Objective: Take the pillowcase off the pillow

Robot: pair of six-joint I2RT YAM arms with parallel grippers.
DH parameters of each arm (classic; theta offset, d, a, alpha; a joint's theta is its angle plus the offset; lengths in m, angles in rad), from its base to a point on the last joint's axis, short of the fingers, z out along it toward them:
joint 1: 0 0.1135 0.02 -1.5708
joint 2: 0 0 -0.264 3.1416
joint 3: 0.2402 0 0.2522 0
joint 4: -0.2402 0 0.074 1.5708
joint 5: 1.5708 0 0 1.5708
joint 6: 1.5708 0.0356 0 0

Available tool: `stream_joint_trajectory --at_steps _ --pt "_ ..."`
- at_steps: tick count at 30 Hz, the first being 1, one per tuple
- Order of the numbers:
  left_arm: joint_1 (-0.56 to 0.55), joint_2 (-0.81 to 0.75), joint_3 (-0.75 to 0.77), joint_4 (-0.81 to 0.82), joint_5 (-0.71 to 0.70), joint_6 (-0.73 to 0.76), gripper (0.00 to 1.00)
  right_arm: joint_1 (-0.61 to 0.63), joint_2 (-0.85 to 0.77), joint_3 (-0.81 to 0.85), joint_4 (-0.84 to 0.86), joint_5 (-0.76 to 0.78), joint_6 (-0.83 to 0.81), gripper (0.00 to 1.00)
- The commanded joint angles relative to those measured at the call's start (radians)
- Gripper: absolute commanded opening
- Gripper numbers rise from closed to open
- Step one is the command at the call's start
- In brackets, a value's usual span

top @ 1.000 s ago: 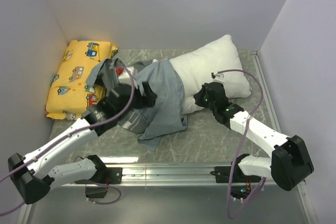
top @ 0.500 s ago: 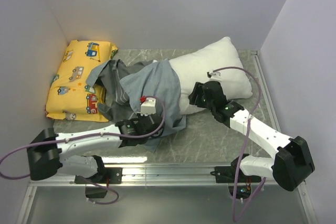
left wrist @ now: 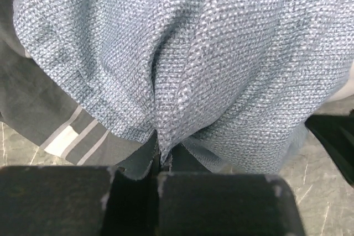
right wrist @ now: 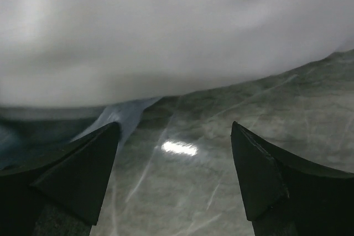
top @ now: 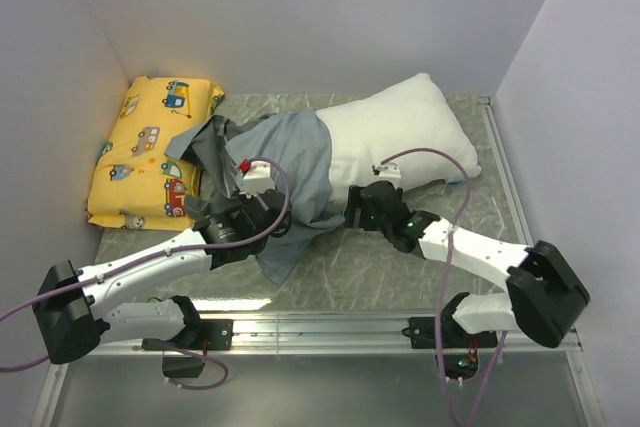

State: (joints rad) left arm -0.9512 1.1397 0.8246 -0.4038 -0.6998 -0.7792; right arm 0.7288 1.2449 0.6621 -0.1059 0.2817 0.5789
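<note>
The left gripper [left wrist: 157, 165] is pinched on a fold of the pillowcase [left wrist: 221, 53], which is bunched over the left end of the pillow [top: 400, 132]. The right gripper [right wrist: 175, 131] is held open beside it

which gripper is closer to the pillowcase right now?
Left. The left gripper is shut on a pinched fold of the pillowcase. The right gripper is open at the near edge of the pillow, not holding the fabric.
</note>
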Motion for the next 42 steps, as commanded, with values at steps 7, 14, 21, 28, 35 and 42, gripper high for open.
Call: stream_joint_trajectory --at_steps 7,14,21,28,35,42 --pt "0.098 -0.13 0.068 -0.038 0.04 0.081 0.0 -0.005 -0.001 -0.047 0.399 0.256 -0.005 0.62" --pt "0.183 -0.187 0.146 -0.066 0.058 0.175 0.0 -0.009 -0.068 0.034 0.347 0.339 -0.103 0.0" --pt "0.249 -0.17 0.24 -0.073 0.111 0.239 0.0 0.0 -0.117 0.09 0.158 0.235 -0.051 0.6" --pt "0.253 -0.159 0.286 -0.081 0.131 0.256 0.0 0.0 -0.05 -0.007 0.262 0.226 -0.011 1.0" --pt "0.253 -0.161 0.318 -0.105 0.131 0.267 0.0 -0.005 0.1 0.08 0.356 0.247 -0.008 0.8" --pt "0.256 -0.146 0.425 -0.124 0.083 0.327 0.01 0.006 -0.011 0.198 0.152 0.355 -0.068 0.0"
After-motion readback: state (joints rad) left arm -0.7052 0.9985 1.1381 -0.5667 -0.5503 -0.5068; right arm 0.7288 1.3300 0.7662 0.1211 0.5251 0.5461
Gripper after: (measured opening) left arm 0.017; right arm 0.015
